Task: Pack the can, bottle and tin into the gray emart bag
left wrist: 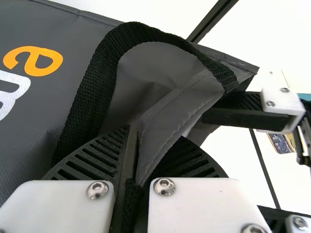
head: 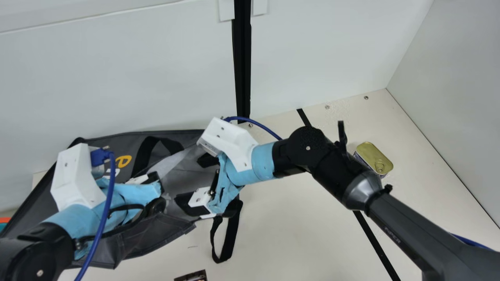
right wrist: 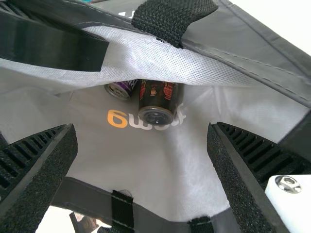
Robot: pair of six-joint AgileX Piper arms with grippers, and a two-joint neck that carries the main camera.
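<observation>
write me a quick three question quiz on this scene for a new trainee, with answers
1. True or false: the tin is on the table, outside the gray bag.
2. Multiple choice: what is between the fingers of the left end effector?
a) the tin
b) fabric of the gray bag
c) a can
3. Fill the gap: the fingers of the right end effector are ____.

Key: 1 true; 2 b; 3 open

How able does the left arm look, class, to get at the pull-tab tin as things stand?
Probably not able: its gripper is shut on the edge of the gray emart bag, and the right arm lies between it and the pull-tab tin.
</observation>
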